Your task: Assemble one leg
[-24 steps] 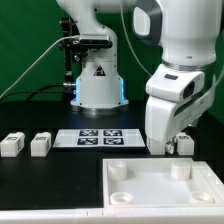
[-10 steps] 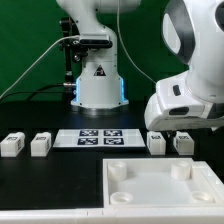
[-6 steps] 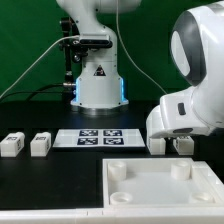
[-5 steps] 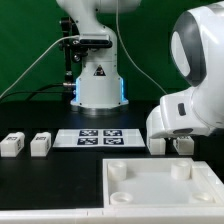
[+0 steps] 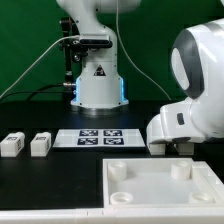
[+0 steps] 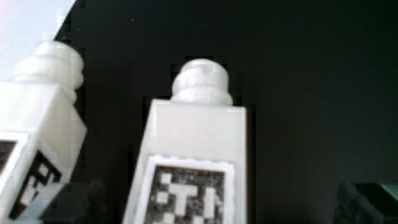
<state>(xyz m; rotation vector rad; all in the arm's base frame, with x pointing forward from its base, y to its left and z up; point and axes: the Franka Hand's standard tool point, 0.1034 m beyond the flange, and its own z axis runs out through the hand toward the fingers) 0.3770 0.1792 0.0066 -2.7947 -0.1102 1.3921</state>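
tool spread open, its fingertips in sight, with the small white plastic rectangular leg (image 6: 192, 150) lying on the black table (image 6: 302, 90) right beneath it; an off-centre descent may clip the twin white block (image 6: 45, 115) just beside.

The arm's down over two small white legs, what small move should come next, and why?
Probably ease straight down onto the leg centred in the wrist view, then close on it. The arm hangs low over that pair, nothing looks gripped, and the neighbouring leg sits close beside, so stay centred.
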